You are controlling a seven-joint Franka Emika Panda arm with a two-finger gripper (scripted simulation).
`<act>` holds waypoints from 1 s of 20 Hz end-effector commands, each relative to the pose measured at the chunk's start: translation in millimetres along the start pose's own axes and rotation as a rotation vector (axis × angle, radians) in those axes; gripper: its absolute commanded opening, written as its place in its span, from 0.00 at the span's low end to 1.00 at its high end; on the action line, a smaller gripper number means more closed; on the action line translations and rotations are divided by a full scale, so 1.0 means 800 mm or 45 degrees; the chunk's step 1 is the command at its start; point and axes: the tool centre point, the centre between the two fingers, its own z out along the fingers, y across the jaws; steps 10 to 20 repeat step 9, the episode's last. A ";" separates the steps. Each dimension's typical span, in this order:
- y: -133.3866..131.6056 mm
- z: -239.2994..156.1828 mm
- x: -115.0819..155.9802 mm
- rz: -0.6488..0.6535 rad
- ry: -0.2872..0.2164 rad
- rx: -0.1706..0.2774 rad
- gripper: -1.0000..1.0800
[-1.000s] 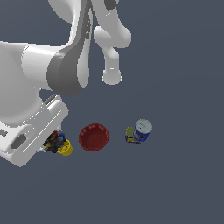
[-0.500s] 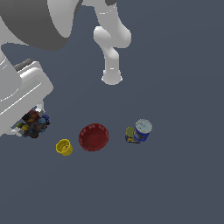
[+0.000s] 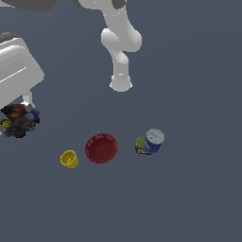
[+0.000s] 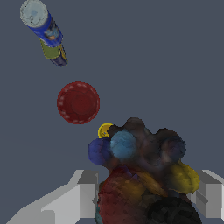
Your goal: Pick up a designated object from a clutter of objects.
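The dark multicoloured jumble point(image 3: 20, 120) hangs under my white hand at the exterior view's far left, lifted well off the floor. In the wrist view the jumble point(image 4: 144, 170) fills the space between my two grey fingers point(image 4: 87, 194). My gripper point(image 3: 19, 118) is shut on it. The rest of the clutter stays on the floor: a red bowl point(image 3: 101, 148), a small yellow cup point(image 3: 69, 159), a blue-white can point(image 3: 154, 140) and a small yellow box point(image 3: 140, 144) against the can.
The arm's white base post point(image 3: 121, 81) stands behind the bowl. In the wrist view the bowl point(image 4: 78, 103), the can point(image 4: 41, 24) and the box point(image 4: 54, 52) lie far below; the cup point(image 4: 105, 130) peeks out beside the jumble.
My hand has risen and moved toward the exterior view's left with the jumble in it, away from the yellow cup. The bowl, cup, can and box have not moved.
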 end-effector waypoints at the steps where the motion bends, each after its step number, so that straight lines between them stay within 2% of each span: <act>1: 0.001 -0.009 -0.001 0.000 0.000 -0.001 0.00; 20: 0.002 -0.017 -0.002 0.000 0.000 -0.001 0.00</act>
